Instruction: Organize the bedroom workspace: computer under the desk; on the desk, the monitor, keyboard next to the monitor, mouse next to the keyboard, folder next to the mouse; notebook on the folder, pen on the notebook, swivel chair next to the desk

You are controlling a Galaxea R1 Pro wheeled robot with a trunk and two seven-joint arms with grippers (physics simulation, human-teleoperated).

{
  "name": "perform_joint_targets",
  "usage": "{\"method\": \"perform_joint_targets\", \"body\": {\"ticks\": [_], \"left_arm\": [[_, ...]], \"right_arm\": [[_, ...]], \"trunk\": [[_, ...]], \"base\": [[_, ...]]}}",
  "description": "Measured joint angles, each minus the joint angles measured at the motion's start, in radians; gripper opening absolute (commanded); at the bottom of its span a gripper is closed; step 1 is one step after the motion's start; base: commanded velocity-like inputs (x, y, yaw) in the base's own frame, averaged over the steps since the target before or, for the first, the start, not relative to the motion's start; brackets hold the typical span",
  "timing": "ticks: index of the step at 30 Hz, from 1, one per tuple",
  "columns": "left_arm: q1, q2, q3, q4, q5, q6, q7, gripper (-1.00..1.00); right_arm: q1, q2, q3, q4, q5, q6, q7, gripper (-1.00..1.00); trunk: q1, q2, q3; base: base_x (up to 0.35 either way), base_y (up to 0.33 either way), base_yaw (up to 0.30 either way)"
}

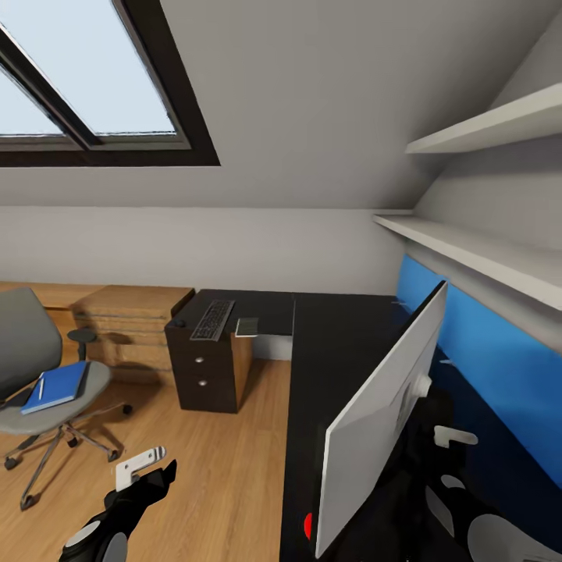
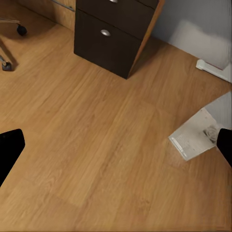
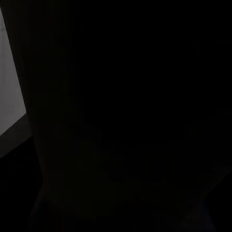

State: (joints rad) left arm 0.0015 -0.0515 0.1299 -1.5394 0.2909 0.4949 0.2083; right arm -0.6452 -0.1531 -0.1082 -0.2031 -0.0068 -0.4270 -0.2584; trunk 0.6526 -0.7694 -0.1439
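Swivel chair (image 1: 35, 367), one, stands far left holding one blue folder (image 1: 56, 386) with one pen (image 1: 40, 388). Left gripper (image 1: 148, 468) hangs open over floor. One keyboard (image 1: 212, 320) lies on the desk (image 1: 328, 351). One monitor (image 1: 382, 414) hides the right gripper; its state is unclear.

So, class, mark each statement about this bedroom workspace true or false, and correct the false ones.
1. The blue folder lies on the swivel chair. True.
2. The keyboard is on the floor. False: it rests on the desk, above the drawer unit.
3. The monitor stands on the desk. True.
4. A white pen lies on the folder. True.
5. The left gripper holds the folder. False: it hangs empty and open over the wood floor.
6. The wall shelves are full of books. False: they look bare.
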Motion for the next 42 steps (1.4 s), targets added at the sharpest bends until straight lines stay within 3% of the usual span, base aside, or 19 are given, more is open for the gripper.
{"method": "perform_joint_targets", "body": {"ticks": [7, 29, 42], "left_arm": [[0.000, 0.000, 0.000, 0.001, 0.000, 0.000, 0.000, 1.00], [0.000, 0.000, -0.002, 0.004, -0.001, 0.006, -0.002, 1.00], [0.000, 0.001, -0.002, 0.004, -0.001, 0.006, -0.002, 1.00]], "right_arm": [[0.000, 0.002, 0.000, -0.001, 0.009, 0.003, 0.001, -1.00], [-0.001, 0.002, 0.018, -0.005, 0.006, 0.006, 0.009, -1.00], [-0.001, 0.002, 0.021, -0.006, 0.005, 0.007, 0.013, -1.00]], "trunk": [[0.000, 0.000, 0.000], [0.000, 0.000, 0.000], [0.000, 0.000, 0.000]], "base": [[0.059, -0.059, -0.146], [0.050, -0.154, -0.003], [0.000, -0.017, 0.000]]}}
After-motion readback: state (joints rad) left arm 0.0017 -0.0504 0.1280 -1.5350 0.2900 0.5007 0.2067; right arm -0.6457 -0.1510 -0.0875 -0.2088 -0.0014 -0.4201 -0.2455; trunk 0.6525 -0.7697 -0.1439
